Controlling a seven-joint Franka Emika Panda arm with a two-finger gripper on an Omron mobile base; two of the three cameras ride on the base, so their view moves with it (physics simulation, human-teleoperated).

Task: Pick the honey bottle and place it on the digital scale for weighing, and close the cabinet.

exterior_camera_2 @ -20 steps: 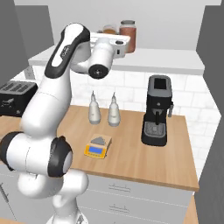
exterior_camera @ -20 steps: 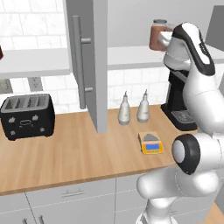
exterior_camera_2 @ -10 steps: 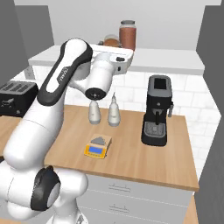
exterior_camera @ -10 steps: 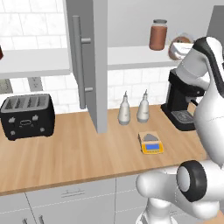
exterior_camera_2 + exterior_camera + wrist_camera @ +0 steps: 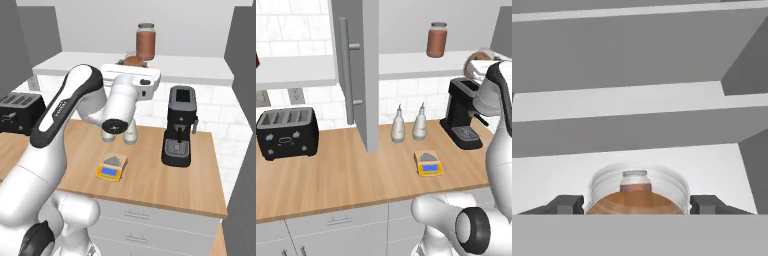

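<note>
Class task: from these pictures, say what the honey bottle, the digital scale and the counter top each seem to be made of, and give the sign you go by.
Honey bottle: seemingly clear glass or plastic, a see-through shell around tan-brown contents.
Digital scale: probably matte yellow-orange plastic, with a dull grey plate, maybe metal.
Counter top: wood or wood-look laminate, pale with faint grain.

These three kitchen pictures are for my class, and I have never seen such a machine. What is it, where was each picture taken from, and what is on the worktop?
It is a white robot arm in a rendered kitchen. Two cameras ride behind it, left and right; the third looks along its pincer.

On the worktop stand a black toaster, two whitish bottles, a coffee machine and a yellow digital scale, its plate bare.

The cabinet is open. On its shelf stands a reddish jar; the honey bottle is held in the air at the shelf's front edge, between the pincer's fingers.
</note>
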